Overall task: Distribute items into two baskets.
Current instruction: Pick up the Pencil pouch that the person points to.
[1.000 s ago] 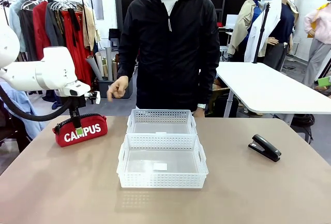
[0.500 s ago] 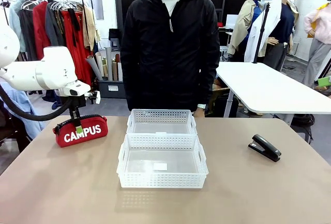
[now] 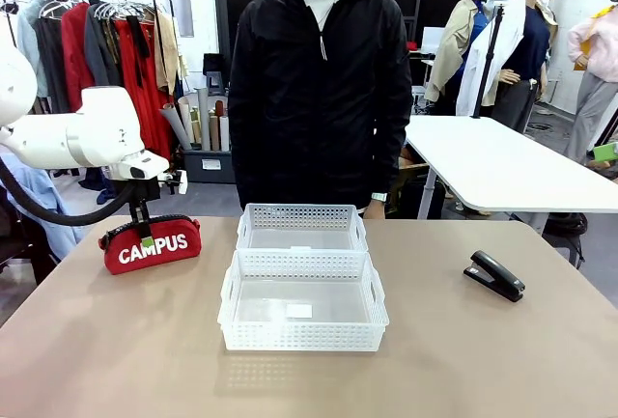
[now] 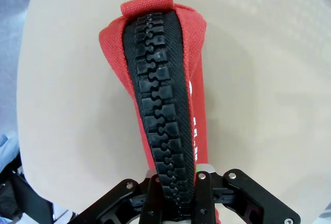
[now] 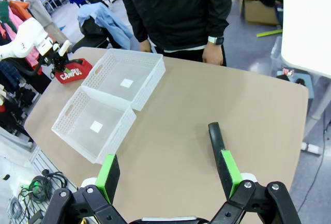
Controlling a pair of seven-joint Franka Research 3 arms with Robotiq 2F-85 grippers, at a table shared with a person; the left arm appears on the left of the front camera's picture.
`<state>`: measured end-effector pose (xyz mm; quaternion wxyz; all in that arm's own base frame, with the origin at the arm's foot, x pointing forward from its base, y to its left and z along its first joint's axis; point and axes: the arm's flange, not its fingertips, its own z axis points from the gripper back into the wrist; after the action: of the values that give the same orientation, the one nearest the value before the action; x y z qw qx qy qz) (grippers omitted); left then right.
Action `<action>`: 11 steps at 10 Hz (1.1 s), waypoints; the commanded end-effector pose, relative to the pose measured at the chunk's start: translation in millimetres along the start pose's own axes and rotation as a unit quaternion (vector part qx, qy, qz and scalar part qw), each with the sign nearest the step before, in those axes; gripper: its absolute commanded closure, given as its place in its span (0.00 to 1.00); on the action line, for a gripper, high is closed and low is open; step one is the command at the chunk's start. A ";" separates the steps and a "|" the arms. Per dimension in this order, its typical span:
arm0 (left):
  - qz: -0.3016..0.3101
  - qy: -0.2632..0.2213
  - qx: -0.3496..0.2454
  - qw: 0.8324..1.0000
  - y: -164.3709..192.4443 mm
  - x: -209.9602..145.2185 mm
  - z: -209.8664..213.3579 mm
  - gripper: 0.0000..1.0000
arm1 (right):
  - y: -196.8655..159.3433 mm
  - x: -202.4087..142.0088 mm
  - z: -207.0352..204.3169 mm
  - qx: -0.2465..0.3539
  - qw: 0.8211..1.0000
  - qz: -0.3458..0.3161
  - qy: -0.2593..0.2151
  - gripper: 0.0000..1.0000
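Observation:
The red "CAMPUS" pouch (image 3: 154, 244) is at the far left of the table, and my left gripper (image 3: 145, 232) is shut on its top. In the left wrist view the pouch's (image 4: 189, 74) black zipper strip runs down between my left gripper's (image 4: 175, 180) closed fingers. Two white baskets stand mid-table, one far (image 3: 301, 228) and one near (image 3: 302, 304), touching end to end and both empty. The black stapler (image 3: 493, 275) lies at the right. My right gripper (image 5: 165, 169) hovers open high above the table, and the stapler (image 5: 214, 136) shows just beyond its right finger.
A person in a black jacket (image 3: 319, 80) stands at the far edge behind the baskets, with a hand (image 5: 212, 54) hanging by the table edge. A second white table (image 3: 492, 162) stands behind on the right. Bare tabletop lies between the baskets and the stapler.
The person's raised hand near the pouch has dropped to the person's side. The pouch, the left gripper and the baskets have stayed put.

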<state>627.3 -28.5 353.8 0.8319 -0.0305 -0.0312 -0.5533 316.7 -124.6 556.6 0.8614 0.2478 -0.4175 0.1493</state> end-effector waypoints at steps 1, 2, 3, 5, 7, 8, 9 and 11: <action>0.024 -0.003 0.006 1.000 -1.5 -5.2 11.9 1.00 | 1.1 1.7 -0.8 0.004 1.000 -0.001 -0.005 0.00; 0.077 -0.032 0.001 0.997 -2.5 -6.0 43.7 1.00 | 1.1 1.7 -0.8 0.004 1.000 -0.001 -0.005 0.00; 0.126 -0.041 0.043 0.990 -6.5 -13.7 82.4 1.00 | 1.1 1.7 -0.8 0.004 1.000 -0.001 -0.005 0.00; 0.171 -0.038 0.097 0.980 -15.9 -34.7 129.6 1.00 | 1.1 1.7 -0.8 0.004 1.000 -0.001 -0.005 0.00; 0.260 -0.019 0.106 0.960 -26.8 -68.8 174.7 1.00 | 1.1 1.7 -0.8 0.004 1.000 -0.001 -0.005 0.00; 0.283 -0.013 0.104 0.953 -38.6 -84.8 194.8 1.00 | 1.1 1.7 -0.8 0.004 1.000 -0.001 -0.005 0.00; 0.304 -0.002 0.089 0.949 -51.8 -98.5 209.5 1.00 | 1.1 1.7 -0.8 0.004 1.000 -0.001 -0.005 0.00; 0.320 0.010 0.068 0.945 -78.5 -119.1 221.9 1.00 | 1.1 1.7 -0.8 0.004 1.000 -0.001 -0.005 0.00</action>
<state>518.9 75.1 566.1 0.9624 0.0252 -0.0589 -0.2640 316.8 -124.4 556.3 0.8616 0.2476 -0.4171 0.1494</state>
